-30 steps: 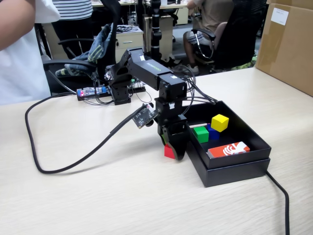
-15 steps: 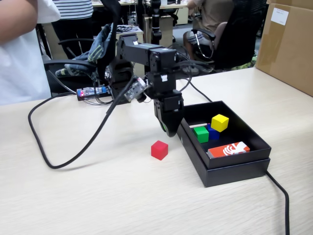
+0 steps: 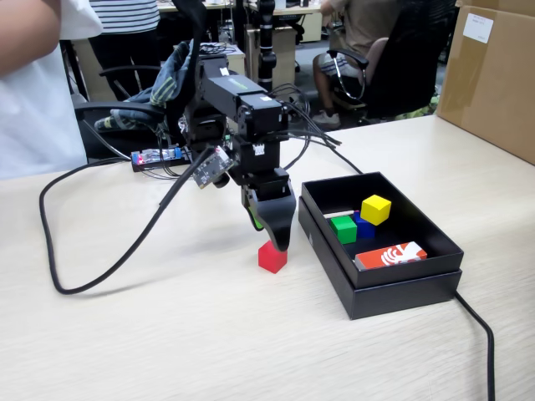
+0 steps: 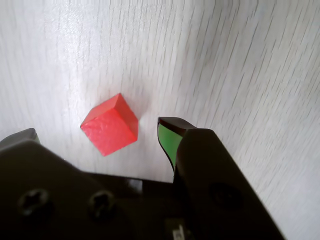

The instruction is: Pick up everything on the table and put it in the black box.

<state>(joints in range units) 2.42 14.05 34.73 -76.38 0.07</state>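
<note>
Behind the desk, black office chairs (image 3: 393, 58) and a dark pole (image 3: 266, 42), people seated or standing among them. At the right edge, a big brown cardboard carton (image 3: 493, 75). Bright, even indoor light throughout.

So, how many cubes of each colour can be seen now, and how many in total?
Red cube: 1, on the table
Green cube: 1, in the black box
Blue cube: 1, in the box
Yellow cube: 1, in the box
Total: 4
</note>
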